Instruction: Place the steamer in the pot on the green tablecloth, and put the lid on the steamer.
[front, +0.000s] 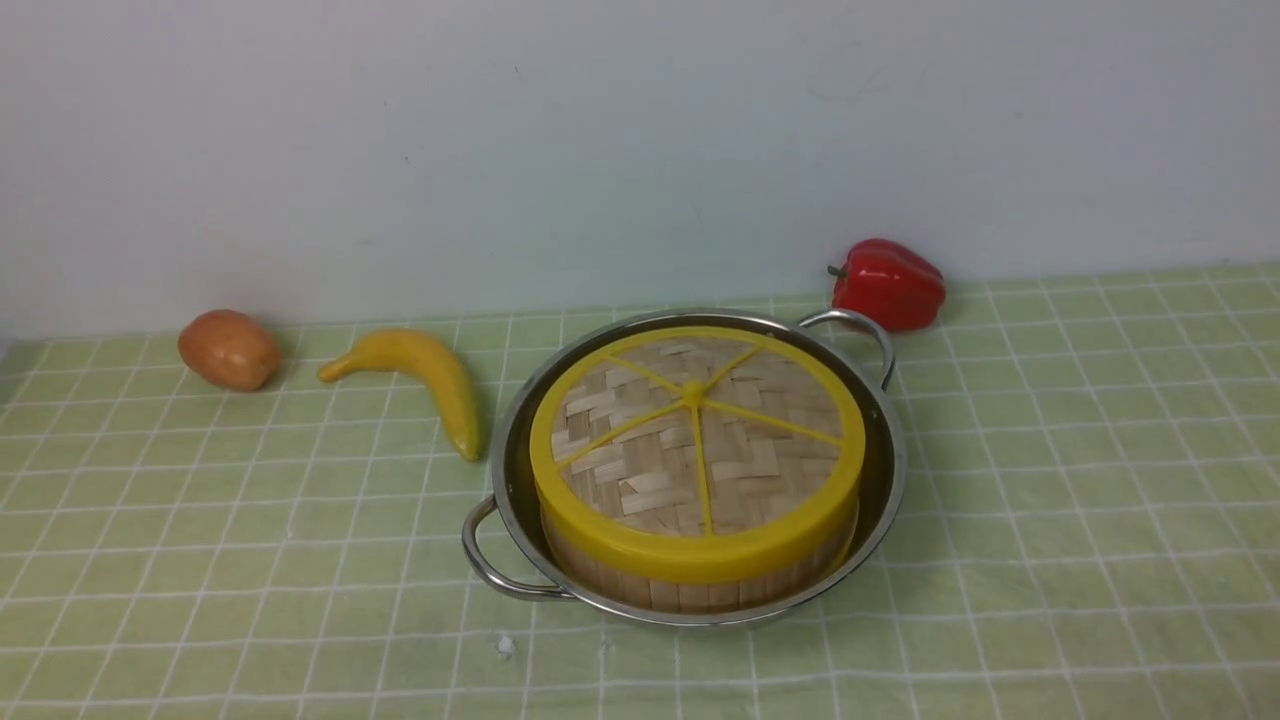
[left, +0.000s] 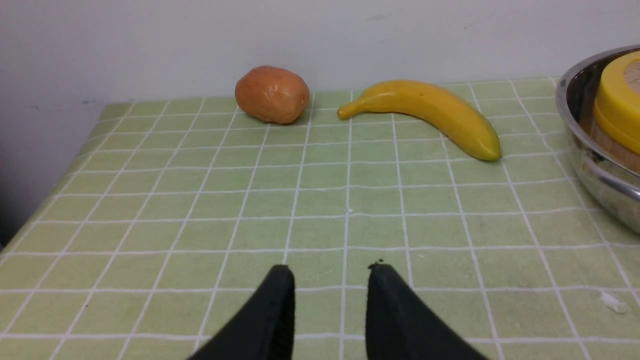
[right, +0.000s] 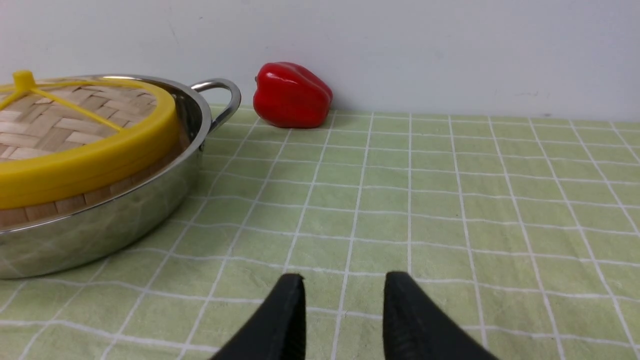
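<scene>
Woven bamboo was seen capping the pot (front: 690, 470): the lid (front: 697, 440) sat flush on the steamer (front: 700, 580), nested inside on the green tablecloth (front: 1050, 480), so the task was judged finished. Neither arm was shown from the front. By the wrist views, the left gripper (left: 330, 272) and right gripper (right: 344, 280) were held apart, empty, with the pot well off to one side of each.

The green tablecloth (front: 1050, 480) carries the pot (front: 880, 480), banana (front: 425, 375), potato (front: 229, 349) and red pepper (front: 890, 283).
</scene>
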